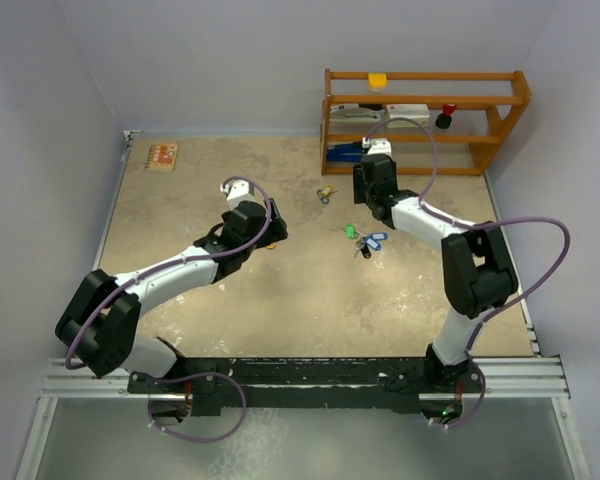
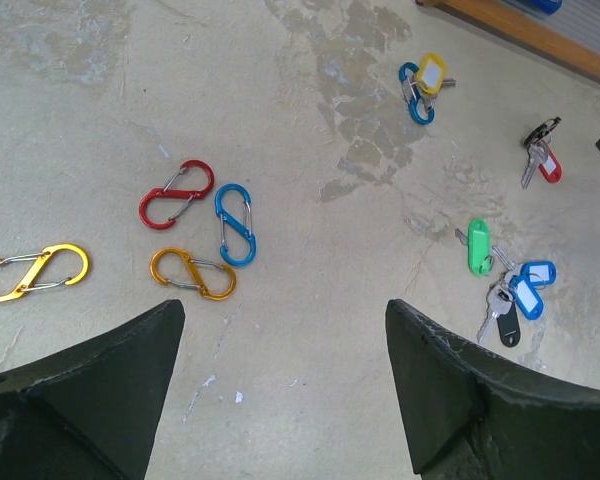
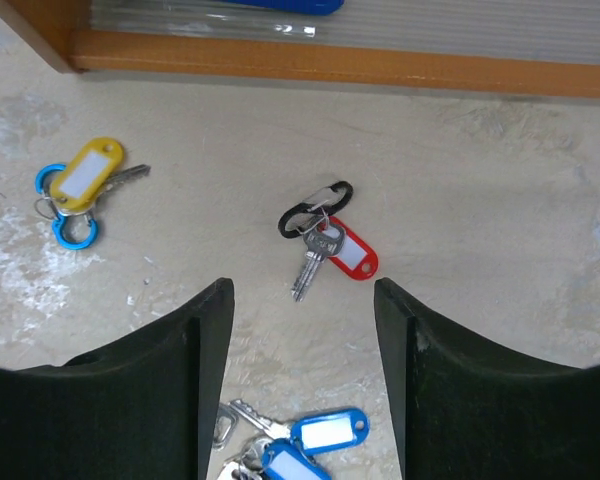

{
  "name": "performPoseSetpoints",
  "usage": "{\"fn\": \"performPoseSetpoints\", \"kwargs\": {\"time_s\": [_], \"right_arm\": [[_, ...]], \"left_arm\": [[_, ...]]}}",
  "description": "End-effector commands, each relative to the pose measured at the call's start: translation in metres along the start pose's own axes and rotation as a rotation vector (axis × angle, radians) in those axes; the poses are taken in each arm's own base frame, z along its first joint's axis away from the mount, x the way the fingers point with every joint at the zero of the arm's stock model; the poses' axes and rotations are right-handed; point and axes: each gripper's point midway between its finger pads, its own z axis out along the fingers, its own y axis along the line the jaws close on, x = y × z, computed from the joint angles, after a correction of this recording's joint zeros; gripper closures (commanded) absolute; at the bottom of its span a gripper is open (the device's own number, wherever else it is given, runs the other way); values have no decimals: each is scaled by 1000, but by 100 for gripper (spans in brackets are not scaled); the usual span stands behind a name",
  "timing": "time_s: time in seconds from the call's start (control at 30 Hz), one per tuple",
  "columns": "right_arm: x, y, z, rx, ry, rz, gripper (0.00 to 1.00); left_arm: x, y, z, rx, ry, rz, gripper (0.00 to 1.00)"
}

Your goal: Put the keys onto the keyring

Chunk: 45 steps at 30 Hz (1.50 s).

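Keys lie loose on the tabletop (image 1: 310, 300) toward its far right corner, just in front of a wooden shelf (image 1: 425, 120) that stands along the far edge.

The right gripper (image 3: 300, 290) hangs over them with its fingers apart and nothing held. The red-tagged key (image 3: 346, 256) lies flat just beyond the fingertips and roughly centred on the gap, its blade pointing back toward the gripper. A black clip (image 3: 315, 210) is hooked to its head on the shelf side. The yellow-tagged key (image 3: 85, 172) lies off to the left of the left finger, nearer the shelf. The blue-tagged keys (image 3: 315, 440) lie under the gripper, between the two fingers. In the left wrist view, the green-tagged key (image 2: 477, 245) lies just beside the blue ones.

The left gripper (image 2: 285, 310) is spread wide and empty above the middle of the tabletop, well apart from all the keys. Four oval clips lie beyond its left finger: a red clip (image 2: 177, 193), a blue clip (image 2: 234, 223), an orange clip (image 2: 192, 274) and a yellow clip (image 2: 32, 271). The red, blue and orange ones are close together, and the yellow one is a little apart.
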Motion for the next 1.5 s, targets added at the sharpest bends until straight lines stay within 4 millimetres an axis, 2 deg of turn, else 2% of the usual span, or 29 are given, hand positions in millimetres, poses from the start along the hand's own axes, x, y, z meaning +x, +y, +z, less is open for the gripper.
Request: {"fn": "performPoseSetpoints", "kwargs": {"time_s": [0.0, 0.23, 0.33, 0.5, 0.83, 1.47], "right_arm": [[-11, -4, -24, -18, -22, 43, 40], [47, 12, -56, -116, 144, 14, 50], [60, 19, -65, -136, 175, -18, 52], [81, 27, -68, -165, 216, -23, 54], [95, 41, -65, -196, 246, -46, 57], [117, 42, -58, -175, 308, -52, 66]], "left_arm": [[-12, -3, 2, 8, -42, -12, 22], [-9, -1, 3, 4, -38, -13, 22], [-7, 0, 3, 6, -36, -20, 22], [-7, 8, 3, -32, -43, -28, 22], [-5, 24, 12, -132, -51, -22, 22], [-1, 26, 14, -136, -41, -13, 22]]}}
